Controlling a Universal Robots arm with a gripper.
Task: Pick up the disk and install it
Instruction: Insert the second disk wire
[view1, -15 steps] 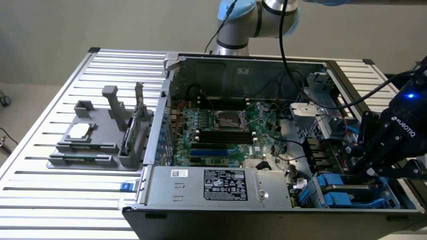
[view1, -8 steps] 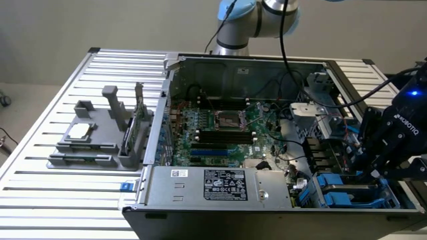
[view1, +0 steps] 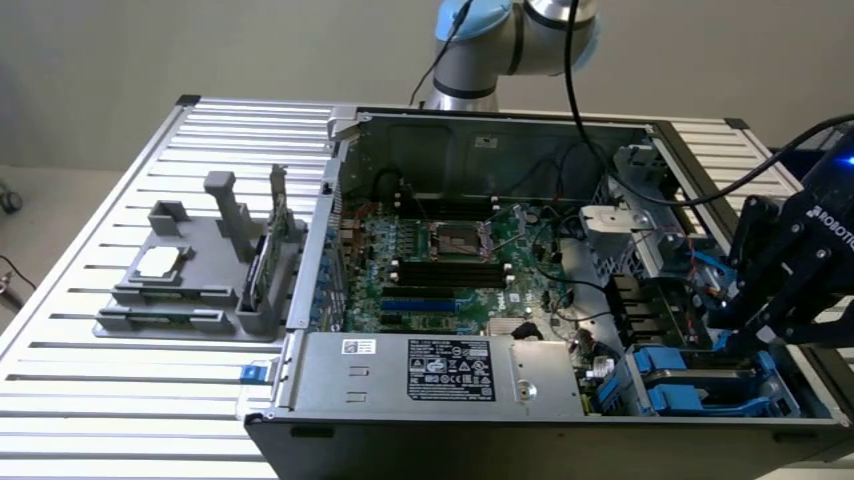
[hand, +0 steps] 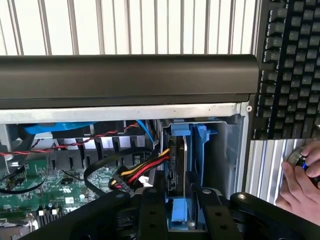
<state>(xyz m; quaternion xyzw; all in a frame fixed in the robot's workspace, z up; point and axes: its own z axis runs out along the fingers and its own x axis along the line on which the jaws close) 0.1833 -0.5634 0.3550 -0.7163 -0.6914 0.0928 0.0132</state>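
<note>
An open computer case (view1: 561, 420) is lying on a slatted metal table (view1: 120, 400), showing a green motherboard (view1: 441, 270) with a CPU socket (view1: 451, 240) near its middle. A grey labelled power-supply box (view1: 441, 372) is sitting along the case's near edge. On the exterior view's left, a grey fixture stand (view1: 187, 290) is resting on the table, carrying a small silver-white square chip (view1: 158, 262). In the wrist view, red, yellow and black cables (hand: 145, 167) are running beside the drive bay, a black keyboard (hand: 290, 65) is lying on the slats just past the case wall, and a person's hand (hand: 300, 185) is resting beside it on a round knob (hand: 298, 159).
</note>
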